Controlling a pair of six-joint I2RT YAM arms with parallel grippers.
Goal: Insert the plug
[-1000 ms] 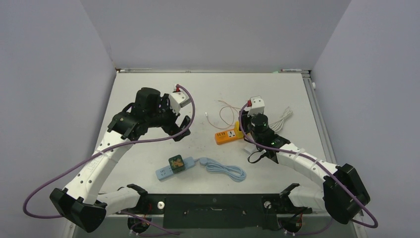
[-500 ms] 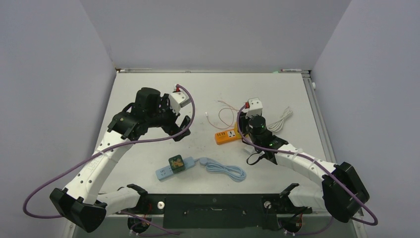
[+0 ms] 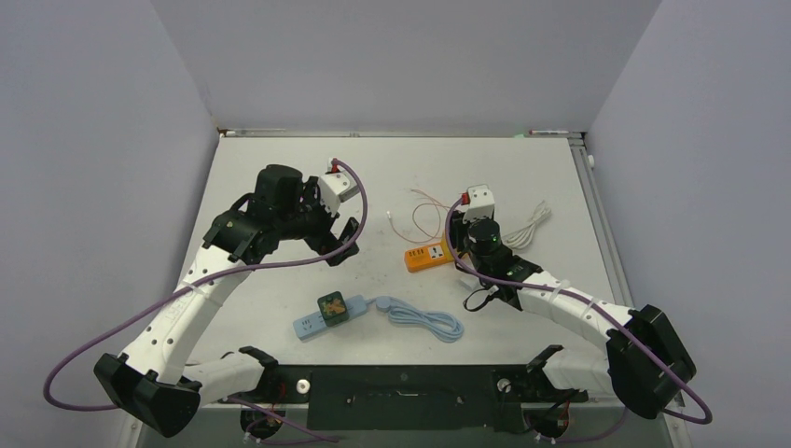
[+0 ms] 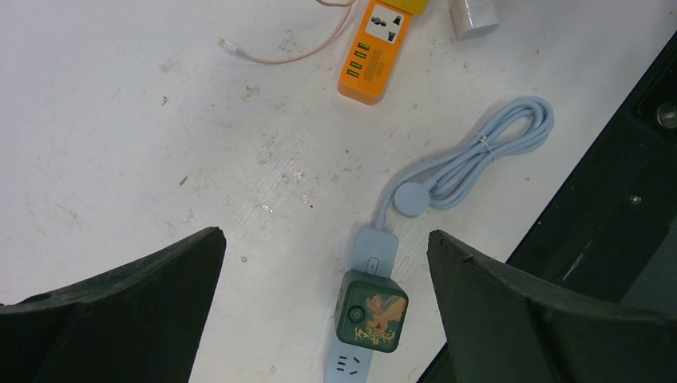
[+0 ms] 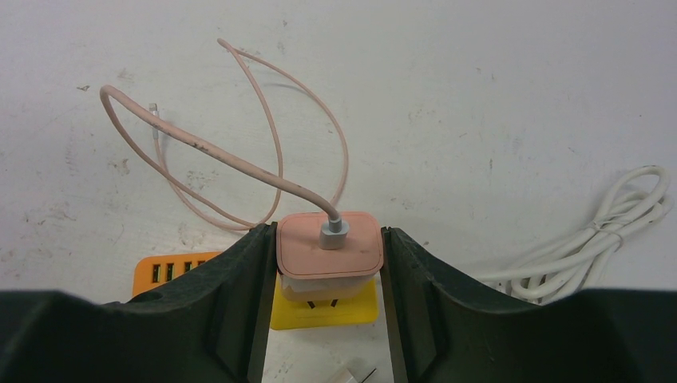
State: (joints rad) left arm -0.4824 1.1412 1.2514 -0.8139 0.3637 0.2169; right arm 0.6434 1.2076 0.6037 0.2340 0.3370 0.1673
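Two tools, diff states. Right tool point(image 5: 328, 267) is clamped on the pink plug point(image 5: 328, 249), one finger each side, plug upright w/ its pink cable point(image 5: 239, 155) looping off the top across the desk point(image 5: 479, 96). Plug sits directly over the yellow end of the orange power strip point(image 5: 168, 273); can't tell if prongs are in. Left tool point(image 4: 325, 239) hangs w/ jaws spread wide, nothing in them, above the blue strip point(image 4: 351, 369) w/ green cube adapter point(image 4: 371, 311).
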